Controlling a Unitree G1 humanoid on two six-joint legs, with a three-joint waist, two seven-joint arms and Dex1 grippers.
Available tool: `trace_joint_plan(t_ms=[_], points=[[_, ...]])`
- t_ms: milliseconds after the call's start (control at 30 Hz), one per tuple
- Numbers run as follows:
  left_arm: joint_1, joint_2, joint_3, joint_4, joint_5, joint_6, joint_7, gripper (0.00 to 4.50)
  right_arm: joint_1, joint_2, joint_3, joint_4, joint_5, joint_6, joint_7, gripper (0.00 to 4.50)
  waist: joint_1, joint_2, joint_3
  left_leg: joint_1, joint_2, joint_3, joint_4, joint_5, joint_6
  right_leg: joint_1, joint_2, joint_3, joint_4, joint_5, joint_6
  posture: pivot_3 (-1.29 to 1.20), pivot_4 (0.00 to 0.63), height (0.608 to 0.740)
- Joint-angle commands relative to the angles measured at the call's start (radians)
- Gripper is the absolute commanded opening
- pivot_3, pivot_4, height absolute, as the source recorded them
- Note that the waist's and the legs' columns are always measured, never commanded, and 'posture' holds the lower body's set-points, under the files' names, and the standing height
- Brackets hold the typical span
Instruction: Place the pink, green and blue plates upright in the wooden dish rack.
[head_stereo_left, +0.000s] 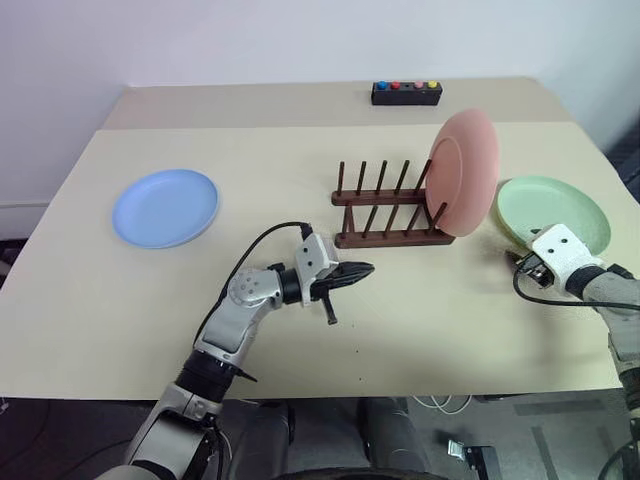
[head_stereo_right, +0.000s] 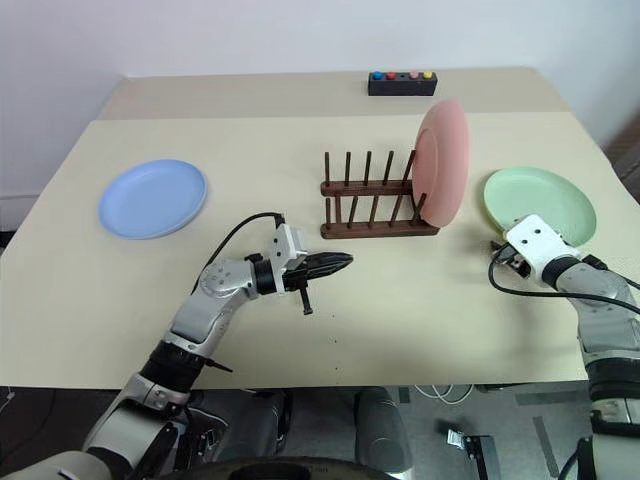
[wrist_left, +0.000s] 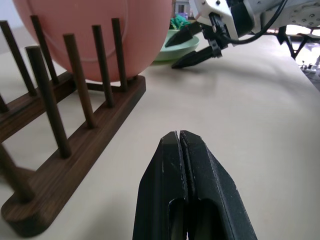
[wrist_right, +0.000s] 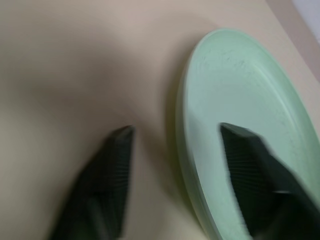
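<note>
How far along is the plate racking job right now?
One of three done: the pink plate stands upright at the wooden dish rack's right end. In hand: the right gripper, fingers apart, straddles the green plate's near rim, not yet gripping. Left: the green plate, then the blue plate, lying flat.

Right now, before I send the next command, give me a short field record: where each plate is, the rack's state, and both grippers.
pink plate: upright in the right end of the dark brown wooden dish rack
round pale green plate: flat on the beige table, right of the rack
round light blue plate: flat on the table, left of the rack
rack slots: the rest are free
left gripper: shut, holding nothing, in front of the rack
right gripper: open, fingers straddling the green plate's near rim, not yet closed on it
</note>
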Motion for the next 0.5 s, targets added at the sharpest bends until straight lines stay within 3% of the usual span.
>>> trace_joint_plan(t_ms=[33,67,267,500], points=[[0.003,-0.002,0.01,-0.044,-0.01,0.004,0.008,0.0,-0.004,-0.009,0.0,0.049,-0.027,-0.012,-0.034,0.74,0.002,0.0,0.0,0.0,0.0,0.0,0.0,0.0,0.0,0.0,0.0,0.0,0.0,0.0,0.0,0.0,0.15,0.74],[0.004,-0.001,0.009,-0.044,-0.01,0.004,0.008,0.0,-0.005,-0.006,-0.003,0.053,-0.029,-0.014,-0.048,0.12,0.002,0.0,0.0,0.0,0.0,0.0,0.001,0.0,0.0,0.001,0.0,0.0,-0.001,0.0,0.0,0.0,0.15,0.74],[0.002,-0.003,0.005,-0.039,-0.011,0.001,0.007,0.0,0.023,-0.025,-0.013,0.0,-0.062,-0.028,-0.108,0.12,0.0,0.0,0.0,0.001,0.0,0.0,0.0,0.0,0.0,0.001,0.0,0.0,-0.001,0.0,0.0,0.0,0.15,0.74],[-0.004,-0.005,0.004,-0.027,-0.01,-0.004,0.005,0.0,0.027,-0.08,-0.112,-0.157,-0.111,-0.049,-0.25,0.12,-0.004,0.003,0.0,0.0,0.0,0.0,0.0,0.0,0.0,0.0,0.0,0.001,0.0,0.0,0.0,0.0,0.15,0.74]])
